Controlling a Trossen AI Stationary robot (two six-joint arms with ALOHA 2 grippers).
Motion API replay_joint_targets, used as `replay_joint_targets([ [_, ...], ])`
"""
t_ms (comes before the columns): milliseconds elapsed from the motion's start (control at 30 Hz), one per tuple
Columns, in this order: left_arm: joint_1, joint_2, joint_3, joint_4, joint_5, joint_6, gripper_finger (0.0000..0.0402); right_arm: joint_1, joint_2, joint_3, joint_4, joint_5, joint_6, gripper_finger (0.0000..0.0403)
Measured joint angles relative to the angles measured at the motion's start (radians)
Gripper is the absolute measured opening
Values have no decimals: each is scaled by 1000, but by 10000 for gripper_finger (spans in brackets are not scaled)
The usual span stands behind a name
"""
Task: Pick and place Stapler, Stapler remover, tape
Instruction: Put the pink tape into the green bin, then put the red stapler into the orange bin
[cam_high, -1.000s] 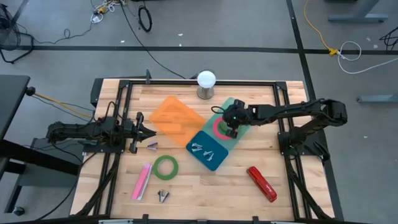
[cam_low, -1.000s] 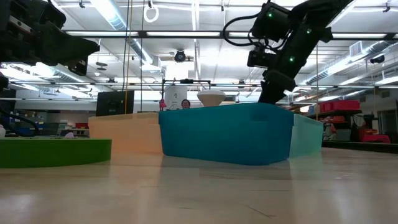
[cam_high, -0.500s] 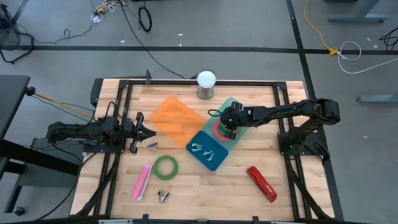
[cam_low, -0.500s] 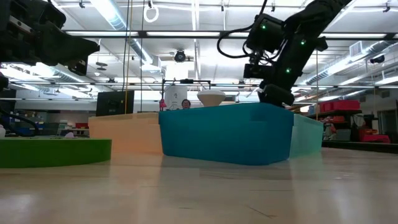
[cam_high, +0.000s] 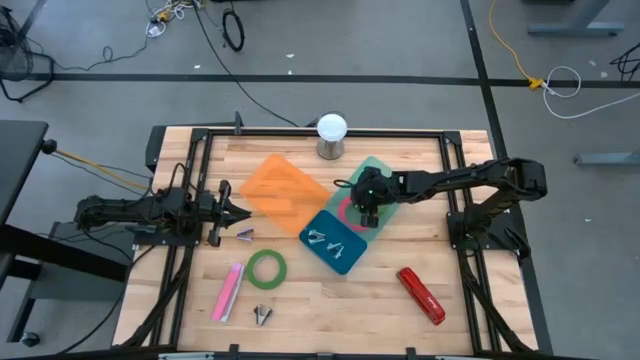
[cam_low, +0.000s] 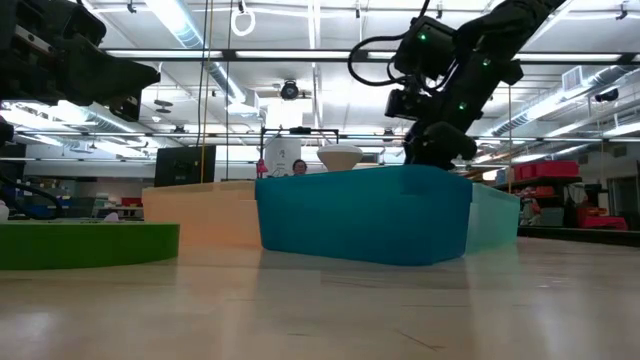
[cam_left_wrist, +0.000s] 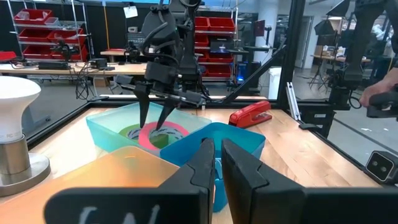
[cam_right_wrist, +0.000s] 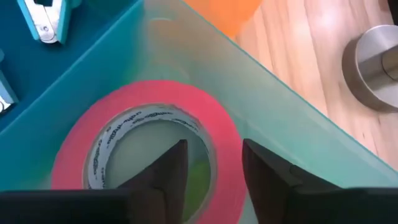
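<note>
Since a second ago, high view: right gripper (cam_high: 367, 209) dropped lower over the pink tape roll (cam_high: 352, 209) in the pale-teal bin (cam_high: 385, 172), table's 1 o'clock. Right wrist view: fingers (cam_right_wrist: 166, 167) spread, straddling the roll's glossy rim. Left gripper (cam_high: 238, 212) pressed together at 9 o'clock.

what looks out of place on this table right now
Little stands out. A staple remover and the red stapler lie loose on the wood, outside the bins, as does the green tape roll. The pink tape roll sits tilted in the light teal bin.
</note>
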Motion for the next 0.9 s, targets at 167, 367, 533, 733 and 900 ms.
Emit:
replay_joint_targets([
  [167, 0, 0, 0, 0, 0, 0, 32, 0, 0, 0, 4, 16, -2, 190],
  [367, 0, 0, 0, 0, 0, 0, 32, 1, -25, 0, -7, 29, -1, 229],
  [533, 0, 0, 0, 0, 0, 0, 32, 32, -64, 0, -13, 18, 1, 237],
  [733, 0, 0, 0, 0, 0, 0, 32, 109, -108, 0, -18, 18, 42, 237],
  [900, 0, 0, 0, 0, 0, 0, 32, 198, -131, 0, -19, 17, 112, 237],
])
